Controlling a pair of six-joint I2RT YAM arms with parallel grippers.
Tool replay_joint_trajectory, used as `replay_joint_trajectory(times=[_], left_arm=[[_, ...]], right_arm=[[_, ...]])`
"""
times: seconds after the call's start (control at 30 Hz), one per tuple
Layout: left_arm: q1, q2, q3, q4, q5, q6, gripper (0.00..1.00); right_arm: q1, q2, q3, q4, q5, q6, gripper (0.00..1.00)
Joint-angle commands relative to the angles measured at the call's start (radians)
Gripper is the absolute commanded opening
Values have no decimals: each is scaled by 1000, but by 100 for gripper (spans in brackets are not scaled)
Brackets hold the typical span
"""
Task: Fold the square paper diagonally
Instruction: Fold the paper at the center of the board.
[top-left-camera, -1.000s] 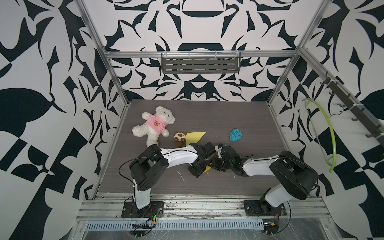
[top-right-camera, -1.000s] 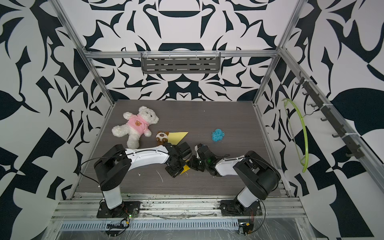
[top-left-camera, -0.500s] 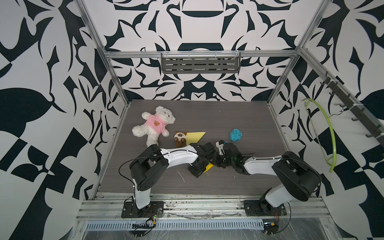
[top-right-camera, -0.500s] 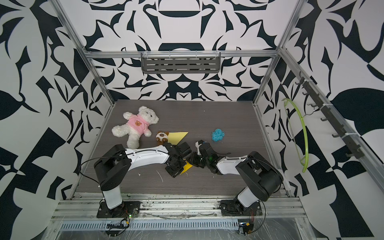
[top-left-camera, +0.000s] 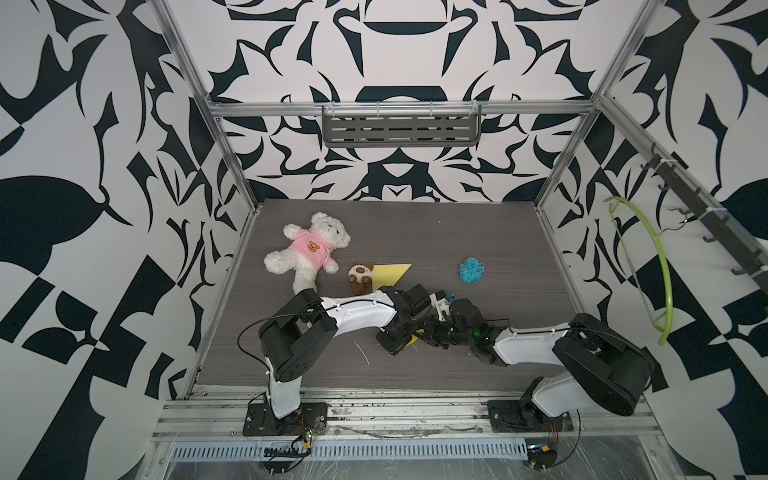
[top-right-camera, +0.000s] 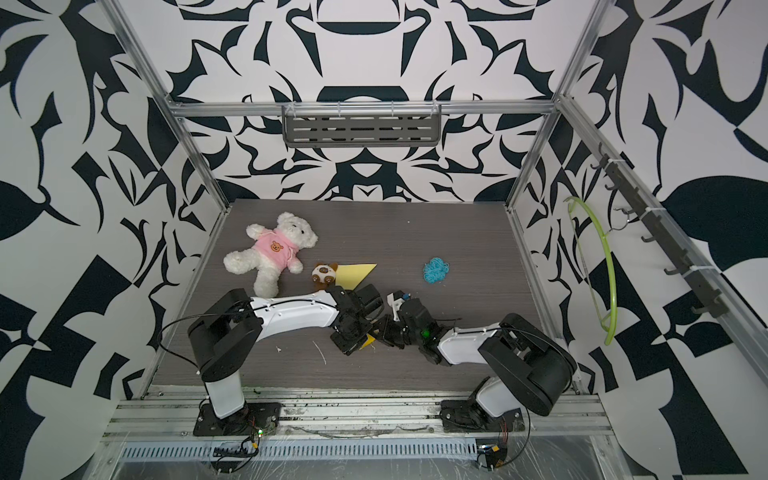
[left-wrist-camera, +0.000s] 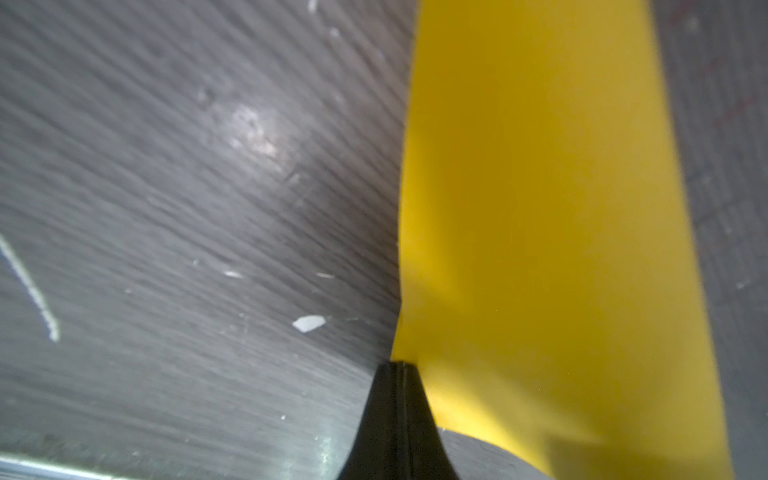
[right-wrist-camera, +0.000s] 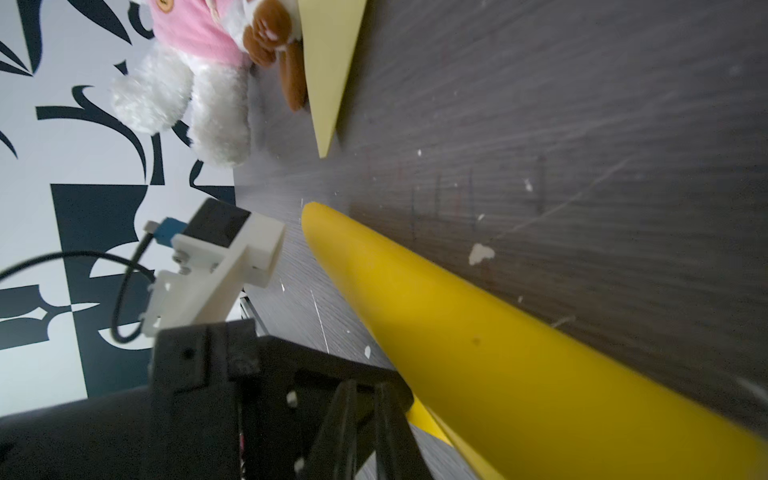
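Dark wood-grain tabletop (top-left-camera: 457, 232): near its front middle, bright yellow paper (right-wrist-camera: 498, 353) curls over in a soft, rounded roll. Left gripper (left-wrist-camera: 399, 368) pinches its edge, fully closed; right gripper (right-wrist-camera: 368, 386) stands beside it, barely parted and empty.

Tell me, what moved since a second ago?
The right arm drew back a little and twisted its wrist. The left fingers stayed shut on the bright yellow paper; the teddy did not move.
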Motion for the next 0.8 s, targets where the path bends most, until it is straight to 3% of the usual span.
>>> replay_joint_trajectory(times=[0.0, 0.27, 0.77], left_arm=[[-4, 46, -32, -22, -17, 4, 0], [-4, 44, -35, -19, -15, 2, 0], [-4, 45, -40, -16, -13, 2, 0]], right_arm=[[14, 8, -7, 85, 12, 26, 15], [12, 44, 39, -20, 79, -28, 13], [-56, 154, 43, 79, 91, 20, 10]])
